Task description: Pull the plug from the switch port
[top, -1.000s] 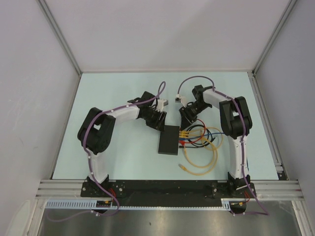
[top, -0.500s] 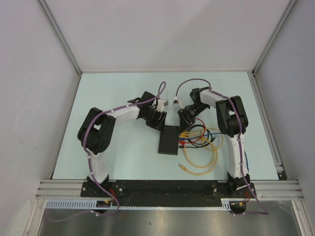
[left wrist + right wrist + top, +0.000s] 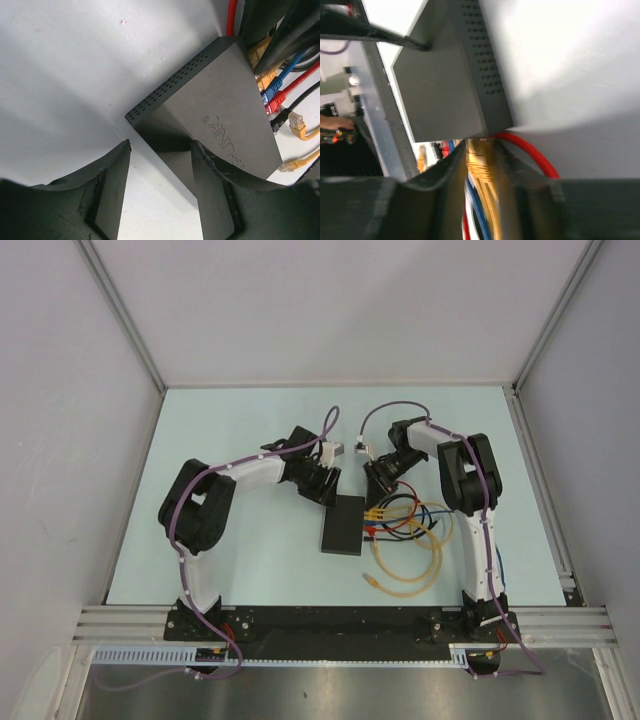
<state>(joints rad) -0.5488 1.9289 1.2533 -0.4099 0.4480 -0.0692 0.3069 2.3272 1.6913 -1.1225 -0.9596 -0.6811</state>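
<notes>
On right gripper, fingers closing in on either side of yellow plug at switch edge. Elbow of right arm swinging slightly leftward, toward switch.

Left claw jaws spread wide, right claw jaws narrowly parted, both angled down and inward

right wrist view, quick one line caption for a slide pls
Right gripper brackets a yellow plug at the switch edge, red cable alongside.
</notes>
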